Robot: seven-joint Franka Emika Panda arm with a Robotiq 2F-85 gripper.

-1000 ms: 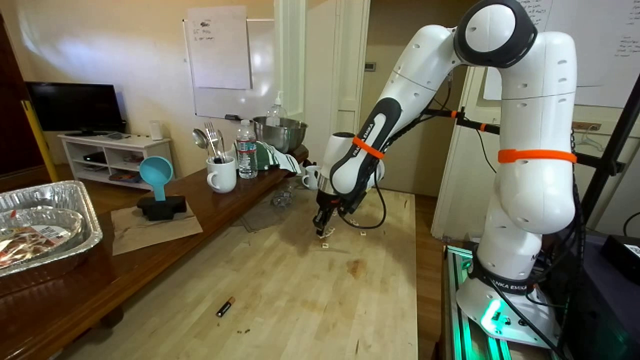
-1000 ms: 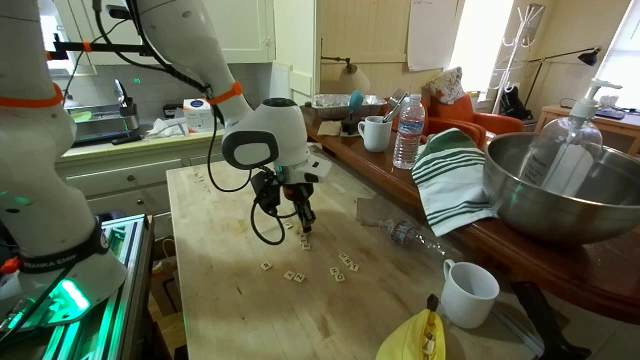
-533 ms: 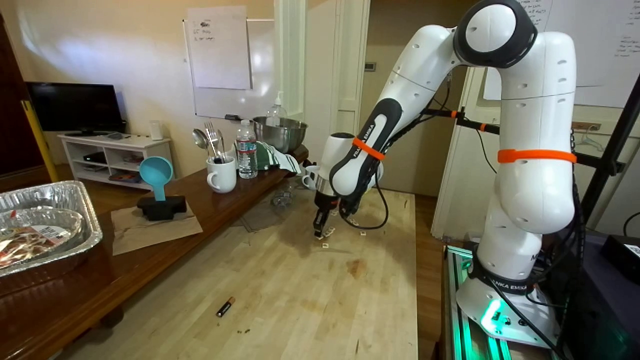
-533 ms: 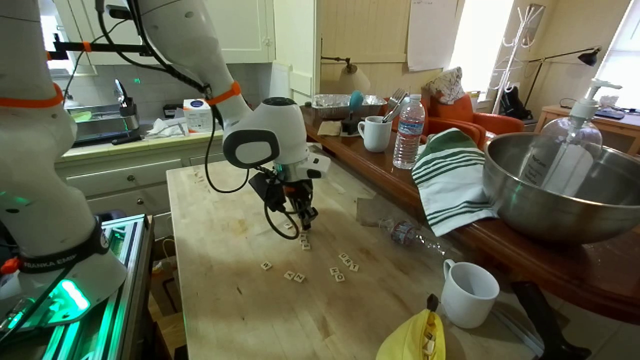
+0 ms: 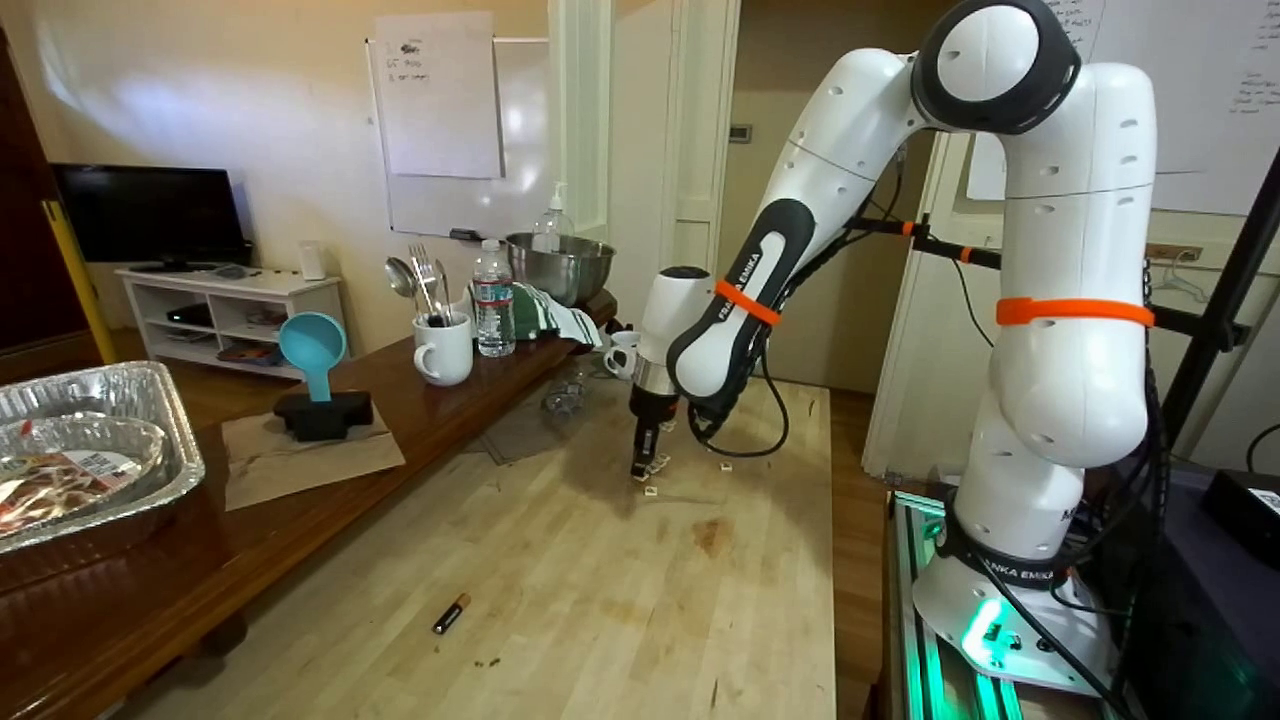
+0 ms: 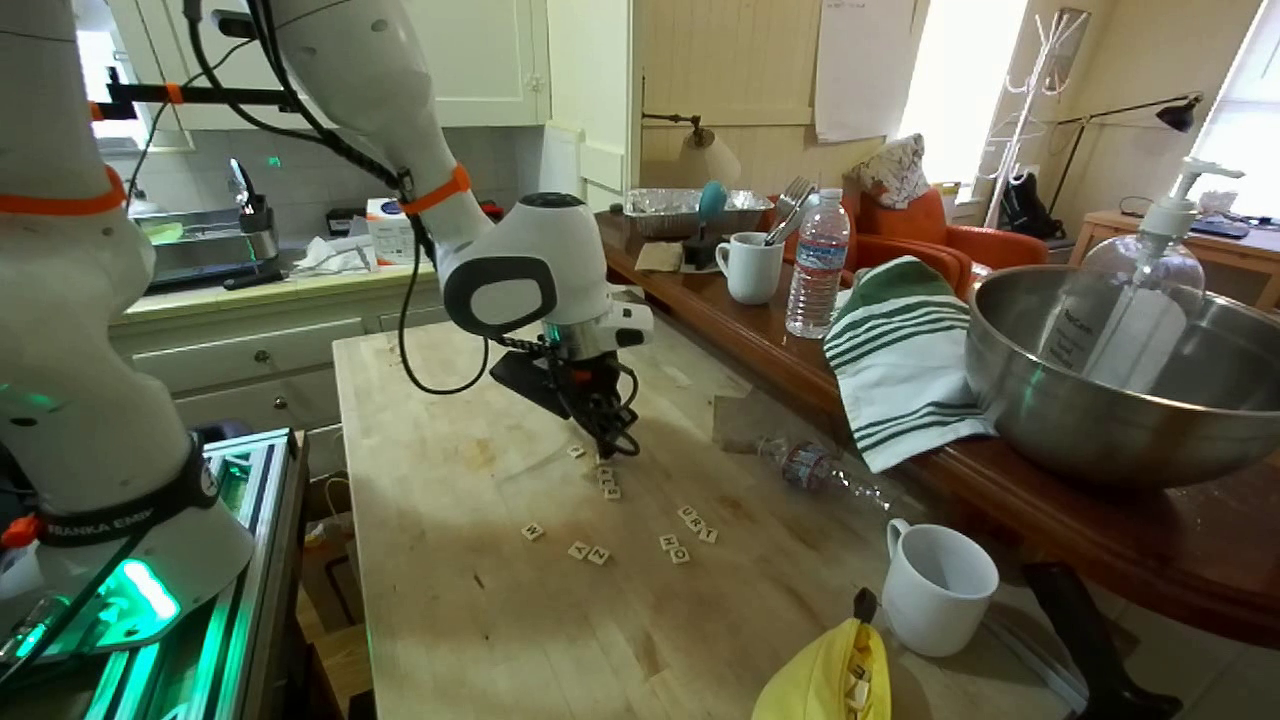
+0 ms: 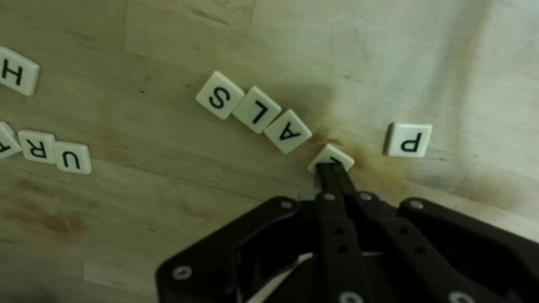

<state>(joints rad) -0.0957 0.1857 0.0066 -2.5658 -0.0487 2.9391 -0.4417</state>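
Observation:
In the wrist view my gripper (image 7: 331, 166) is shut, its fingers pressed together with nothing between them. Their tips overlap a cream letter tile (image 7: 331, 152) and hide part of its letter; contact appears likely, but I cannot tell for sure. Up and left of it runs a slanted row of touching tiles: A (image 7: 288, 131), L (image 7: 257, 110) and S (image 7: 220, 96). A separate P tile (image 7: 409, 140) lies to the right. In both exterior views the gripper (image 5: 640, 474) points down, low over the wooden table (image 6: 480, 620).
Farther off lie tiles H (image 7: 19, 71), U (image 7: 72, 157) and R (image 7: 36, 146). In an exterior view a W tile (image 6: 532, 531), a plastic bottle lying down (image 6: 810, 468), a white mug (image 6: 940, 590) and a yellow pouch (image 6: 830, 670) share the table. A battery (image 5: 451, 614) lies nearer an exterior camera.
The hand has twisted about its upright axis, and its camera and cable have swung round. Fingertips have stayed low near the same spot, shut throughout. The visible tiles have not moved noticeably.

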